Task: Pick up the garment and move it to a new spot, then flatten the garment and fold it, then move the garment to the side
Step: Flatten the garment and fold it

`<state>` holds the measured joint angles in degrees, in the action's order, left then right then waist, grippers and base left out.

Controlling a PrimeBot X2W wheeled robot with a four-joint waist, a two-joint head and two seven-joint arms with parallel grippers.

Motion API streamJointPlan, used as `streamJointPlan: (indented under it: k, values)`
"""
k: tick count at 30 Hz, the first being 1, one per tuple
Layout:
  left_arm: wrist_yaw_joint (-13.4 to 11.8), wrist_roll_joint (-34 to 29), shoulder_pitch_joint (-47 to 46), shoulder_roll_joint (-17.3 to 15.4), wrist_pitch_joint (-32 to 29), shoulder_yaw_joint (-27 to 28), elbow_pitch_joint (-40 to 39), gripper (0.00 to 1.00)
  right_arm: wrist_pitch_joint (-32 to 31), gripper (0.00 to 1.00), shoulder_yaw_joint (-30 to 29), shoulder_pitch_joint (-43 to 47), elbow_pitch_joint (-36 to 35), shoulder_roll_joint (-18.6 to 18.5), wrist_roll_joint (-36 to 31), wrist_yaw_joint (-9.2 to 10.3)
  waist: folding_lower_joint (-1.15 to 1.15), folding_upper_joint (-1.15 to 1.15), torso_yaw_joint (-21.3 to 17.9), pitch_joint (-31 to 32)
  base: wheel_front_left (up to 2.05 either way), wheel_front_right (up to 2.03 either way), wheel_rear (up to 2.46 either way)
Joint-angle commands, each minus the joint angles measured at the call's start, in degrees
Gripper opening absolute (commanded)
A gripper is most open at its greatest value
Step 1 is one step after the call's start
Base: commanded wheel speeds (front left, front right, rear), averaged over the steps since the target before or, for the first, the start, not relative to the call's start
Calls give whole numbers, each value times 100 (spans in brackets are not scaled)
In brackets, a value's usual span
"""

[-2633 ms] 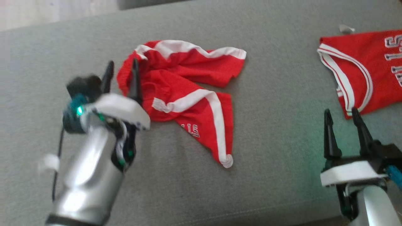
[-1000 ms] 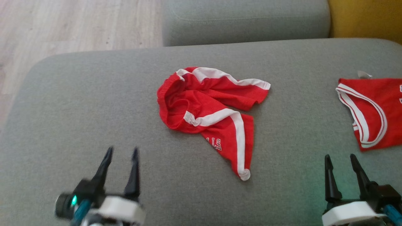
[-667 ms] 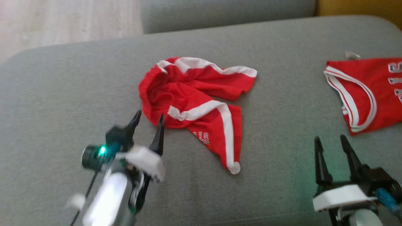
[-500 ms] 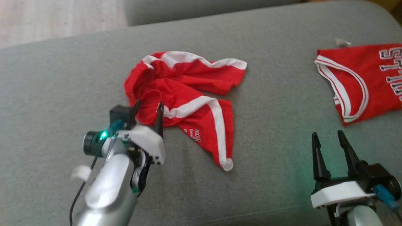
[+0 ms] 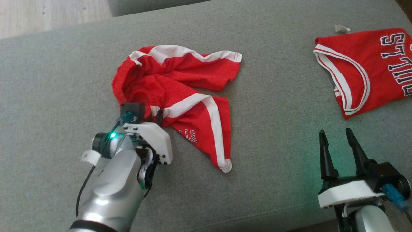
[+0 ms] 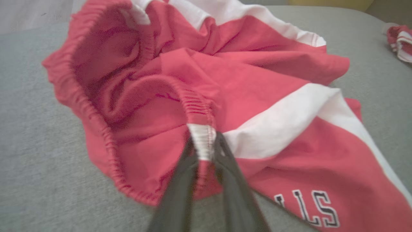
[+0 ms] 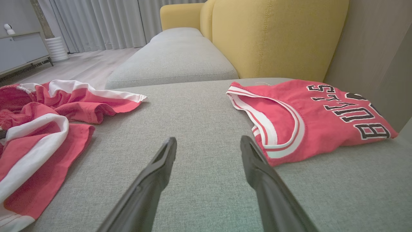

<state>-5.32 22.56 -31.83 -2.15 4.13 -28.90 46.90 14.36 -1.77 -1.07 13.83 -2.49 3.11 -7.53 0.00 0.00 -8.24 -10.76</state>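
Left pincer (image 6: 205,142) seems clamped on shorts (image 6: 257,83) waistband, tips blurred; right pincer (image 7: 208,149) spread wide.

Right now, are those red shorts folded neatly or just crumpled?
Crumpled. The shorts lie bunched on the grey cushion, legs splayed apart and creased, waistband gaping open.

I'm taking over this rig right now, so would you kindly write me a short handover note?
Left gripper: shut on the red shorts, pinching the white patch of their waistband.
Right gripper: open and empty, above the grey sofa cushion.
Things: the shorts lie crumpled mid-cushion; a red jersey lies further right.
Done: the grasp is made; the shorts are not yet lifted.
Left: move them to a new spot, flatten, fold, then set aside.
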Motion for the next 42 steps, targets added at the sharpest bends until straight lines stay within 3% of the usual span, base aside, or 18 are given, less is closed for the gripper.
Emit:
streamJointPlan:
  k: [1, 11, 21, 27, 33, 39, 42]
  values:
    - [42, 66, -305, -73, 36, 74, -120, 0, 63, 100, 144, -166, -129, -39, 39, 4, 0, 0, 17, 23, 0, 0, 0]
    - [249, 672, -1075, -104, -346, -65, -542, 0, 63, 100, 206, -188, -93, -39, 47, 4, 0, 0, -74, 180, 0, 0, 0]
    - [270, 773, -2571, -615, -1057, 276, -672, 0, 63, 100, 392, -207, 16, -39, 297, 4, 0, 0, -614, 144, 0, 0, 0]
    - [427, 741, -3338, -688, -660, 388, -443, 0, 63, 100, 508, -265, 81, -39, 369, 4, 0, 0, -1012, 113, 0, 0, 0]
    - [826, 849, -3843, -559, 113, 488, -237, 0, 63, 100, 464, -321, 103, -39, 415, 4, 0, 0, -1189, 62, 0, 0, 0]
    - [1179, 1065, -3472, -308, 349, 171, -370, 0, 63, 100, 286, -236, 111, -39, 396, 4, 0, 0, -1021, 64, 0, 0, 0]
    - [1265, 1410, -2663, -165, 256, -352, -890, 0, 63, 100, 172, -218, 107, -39, 393, 4, 0, 0, -757, 72, 0, 0, 0]
